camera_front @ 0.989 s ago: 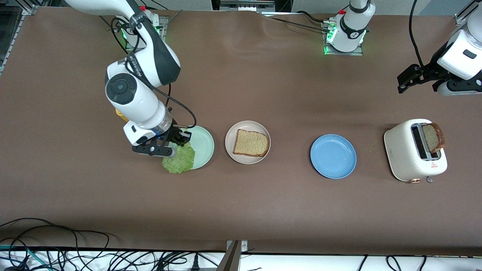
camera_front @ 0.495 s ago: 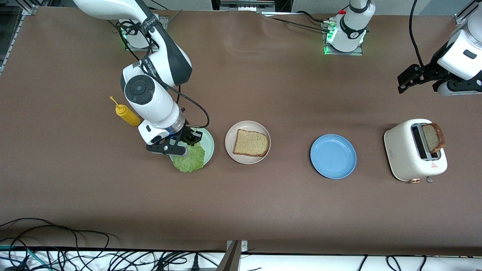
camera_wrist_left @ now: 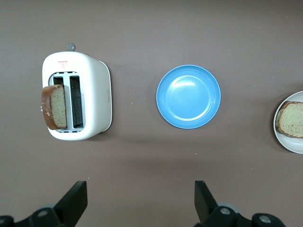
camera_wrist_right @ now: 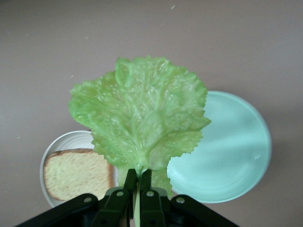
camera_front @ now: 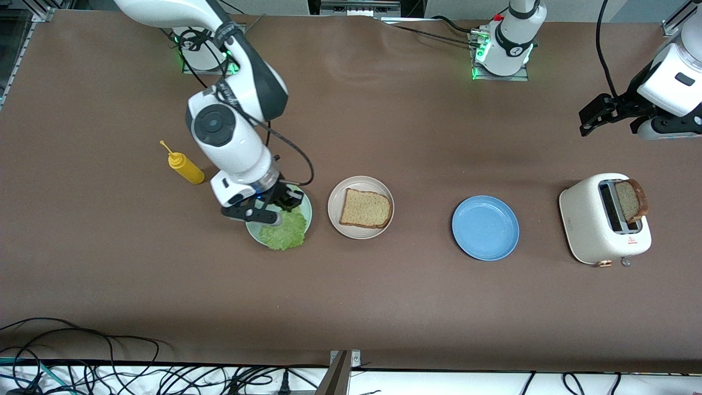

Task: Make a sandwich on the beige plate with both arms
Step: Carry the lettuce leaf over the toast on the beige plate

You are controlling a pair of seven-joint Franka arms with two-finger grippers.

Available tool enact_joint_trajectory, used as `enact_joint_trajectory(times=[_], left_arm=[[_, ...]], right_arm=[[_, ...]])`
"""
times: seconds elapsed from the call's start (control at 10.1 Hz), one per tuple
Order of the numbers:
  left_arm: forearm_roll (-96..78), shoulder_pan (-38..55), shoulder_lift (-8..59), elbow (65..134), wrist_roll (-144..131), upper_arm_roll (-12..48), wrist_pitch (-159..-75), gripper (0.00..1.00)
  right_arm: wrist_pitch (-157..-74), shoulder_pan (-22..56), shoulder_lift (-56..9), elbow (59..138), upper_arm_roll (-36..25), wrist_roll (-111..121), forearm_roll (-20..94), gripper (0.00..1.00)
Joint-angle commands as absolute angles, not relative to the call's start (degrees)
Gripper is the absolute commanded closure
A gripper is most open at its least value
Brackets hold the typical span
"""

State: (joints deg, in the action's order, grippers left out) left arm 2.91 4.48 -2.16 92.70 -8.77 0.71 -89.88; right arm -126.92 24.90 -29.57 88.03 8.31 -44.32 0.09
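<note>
We are looking at a sandwich that is barely begun. One bread slice (camera_front: pixel 366 208) is lying flat on the beige plate (camera_front: pixel 335 204), and nothing is sitting on it yet. The lettuce (camera_front: pixel 284 231) is hanging in the air over the mint plate (camera_front: pixel 305 203), pinched by its stem in the right gripper (camera_front: pixel 268 210), whose fingers are squeezed tight on it; in the right wrist view the leaf (camera_wrist_right: pixel 139 120) is spreading out wide from the closed fingertips, with the beige plate and its slice (camera_wrist_right: pixel 75 173) showing past one edge of it. We judge the leaf is being carried to the beige plate, which is standing just beside the mint one toward the left arm's end.

The second slice (camera_front: pixel 632 199) is sticking up out of the toaster (camera_front: pixel 595 230), untouched. The left gripper (camera_front: pixel 595 114) is waiting up over the left arm's end of the table with its fingers spread wide and nothing between them; its wrist view is looking down on the toaster (camera_wrist_left: pixel 94 101) and the blue plate (camera_wrist_left: pixel 188 96). So we are counting two steps left: lettuce onto the bread, then the toasted slice on top.

The table (camera_front: pixel 384 307) is covered in a plain brown mat. Loose black cables (camera_front: pixel 137 378) are trailing along the edge nearest the front camera. A yellow bottle (camera_front: pixel 187 169) is standing near the mint plate, toward the right arm's end.
</note>
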Motion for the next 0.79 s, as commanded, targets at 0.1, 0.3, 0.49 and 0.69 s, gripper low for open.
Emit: enact_joint_trajectory(times=[0.1,0.3,0.49,0.69], left_arm=[[4.57,4.22,-1.49,91.05,-9.32,0.79,-88.59,0.0],[4.57,4.13,-1.49,91.05,-9.32,0.79,-88.59,0.0],[4.57,4.13,-1.49,91.05,-9.32,0.79,-88.59,0.0],[4.57,4.13,-1.49,91.05,-9.32,0.79,-88.59,0.0]], right_arm=[[-130.76,31.62,-38.56,81.05,8.17,-55.87,-0.44,1.0],[-136.64,35.14,-44.1,78.41,8.0,-62.9,-0.7,1.0],[-138.95,36.21,-47.27,76.39,8.09,-67.57,-0.53,1.0],[-139.83,36.3,-48.51,75.85,8.17,-70.3,-0.18,1.0]])
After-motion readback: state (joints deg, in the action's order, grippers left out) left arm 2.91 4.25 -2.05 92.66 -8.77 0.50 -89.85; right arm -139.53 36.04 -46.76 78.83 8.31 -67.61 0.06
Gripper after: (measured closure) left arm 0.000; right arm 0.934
